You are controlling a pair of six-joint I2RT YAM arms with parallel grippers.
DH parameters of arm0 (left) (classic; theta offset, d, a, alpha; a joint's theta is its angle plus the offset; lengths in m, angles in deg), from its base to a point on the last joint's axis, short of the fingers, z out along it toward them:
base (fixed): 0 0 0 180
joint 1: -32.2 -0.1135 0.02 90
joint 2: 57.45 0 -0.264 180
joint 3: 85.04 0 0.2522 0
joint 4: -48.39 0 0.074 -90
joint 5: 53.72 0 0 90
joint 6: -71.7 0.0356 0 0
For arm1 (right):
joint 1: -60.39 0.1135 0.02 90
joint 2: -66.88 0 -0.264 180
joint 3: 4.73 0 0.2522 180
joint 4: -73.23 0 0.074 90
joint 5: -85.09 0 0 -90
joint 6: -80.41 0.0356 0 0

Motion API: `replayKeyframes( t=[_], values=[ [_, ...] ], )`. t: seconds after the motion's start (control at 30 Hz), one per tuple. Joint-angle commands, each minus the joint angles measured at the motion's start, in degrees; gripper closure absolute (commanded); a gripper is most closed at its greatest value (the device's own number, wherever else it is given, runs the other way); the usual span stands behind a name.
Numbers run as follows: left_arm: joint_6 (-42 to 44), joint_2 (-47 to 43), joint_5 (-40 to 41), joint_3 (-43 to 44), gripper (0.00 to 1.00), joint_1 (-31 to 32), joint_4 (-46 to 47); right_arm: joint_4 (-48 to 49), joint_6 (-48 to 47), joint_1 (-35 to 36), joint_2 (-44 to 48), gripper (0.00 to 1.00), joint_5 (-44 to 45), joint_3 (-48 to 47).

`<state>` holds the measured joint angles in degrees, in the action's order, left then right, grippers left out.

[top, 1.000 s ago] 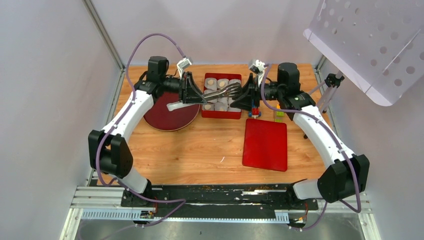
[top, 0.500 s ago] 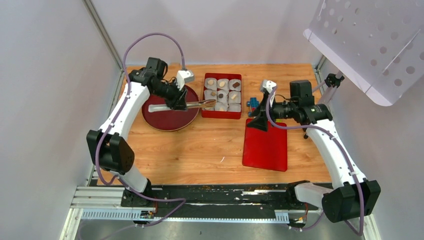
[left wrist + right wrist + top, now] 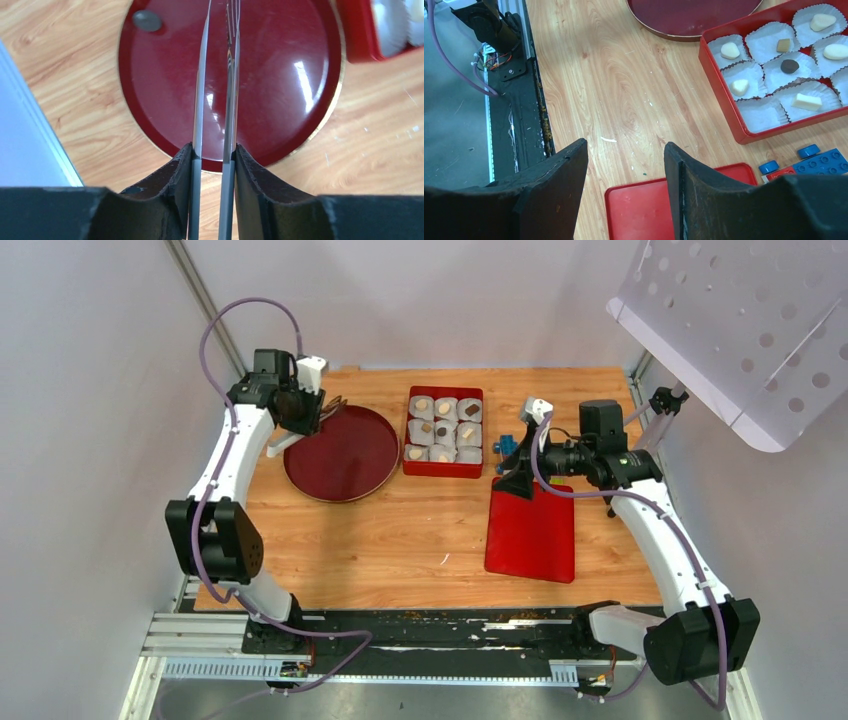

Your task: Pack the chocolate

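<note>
Bright and even throughout, lit from overhead. White glare streaks on the glossy round plate [image 3: 280, 100], strongest right of its centre. Only faint shadow around the plate. Motion-blurred grain on the wooden table [image 3: 75, 100] left of it. Blurred close to the lens: metal tongs [image 3: 200, 100] across the plate, dark left gripper fingers [image 3: 167, 200] below it. Washed-out paper cups [image 3: 395, 25] at the plate's upper right.

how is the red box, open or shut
Open: paper cups and chocolate show inside the red box; a red lid lies apart on the table.
</note>
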<state>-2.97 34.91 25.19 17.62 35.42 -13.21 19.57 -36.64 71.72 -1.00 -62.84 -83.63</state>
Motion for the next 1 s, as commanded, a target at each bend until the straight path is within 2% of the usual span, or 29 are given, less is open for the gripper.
replayKeyframes(
  t=[0.0,0.27,0.57,0.97],
  values=[
    [-9.22,3.24,4.37,3.73,0.58,-3.00,5.19,3.43,1.02,-0.12,0.86,0.42,-0.36,0.52],
    [-16.70,9.72,5.86,7.80,0.53,-7.97,5.72,3.65,1.39,-0.11,2.04,0.42,0.28,1.34],
    [-20.29,14.51,5.83,9.80,0.49,-8.35,6.77,3.25,1.61,-0.16,2.02,0.42,0.57,0.65],
    [-24.31,16.12,7.07,8.57,0.46,-8.36,7.28,3.45,1.78,-0.08,1.42,0.42,0.27,0.54]
  ],
)
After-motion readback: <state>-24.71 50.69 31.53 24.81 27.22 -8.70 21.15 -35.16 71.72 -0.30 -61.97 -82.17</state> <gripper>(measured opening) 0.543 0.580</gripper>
